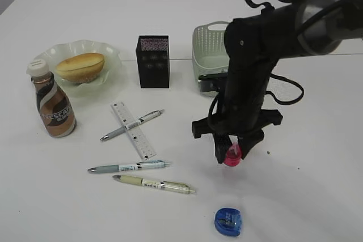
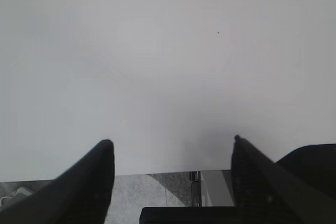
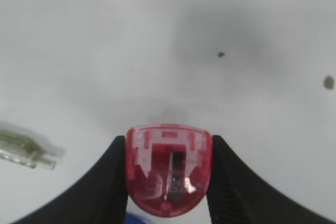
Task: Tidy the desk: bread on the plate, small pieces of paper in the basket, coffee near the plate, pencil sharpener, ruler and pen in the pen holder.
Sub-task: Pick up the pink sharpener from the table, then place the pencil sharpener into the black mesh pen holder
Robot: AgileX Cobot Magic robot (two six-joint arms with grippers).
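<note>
1. Nearest on the desk (image 1: 317,157) lies a blue pencil sharpener (image 1: 228,220), loose: light, hard, slick plastic, best pinched across its flat sides.
2. My right gripper (image 1: 233,154) pinches a red pencil sharpener (image 3: 168,169) by both flat sides, low over the desk right of 3 pens (image 1: 154,184).
3. Left of it, the ruler (image 1: 133,130) lies under 1 pen: thin, stiff, take an edge.
4. Farther back stands the pen holder (image 1: 153,62); the bread (image 1: 80,67) sits on the plate (image 1: 110,52).
5. My left gripper (image 2: 173,182) gapes over bare desk, holding nothing.

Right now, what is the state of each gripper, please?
Left gripper: open, holding nothing.
Right gripper: closed on the red pencil sharpener.
</note>
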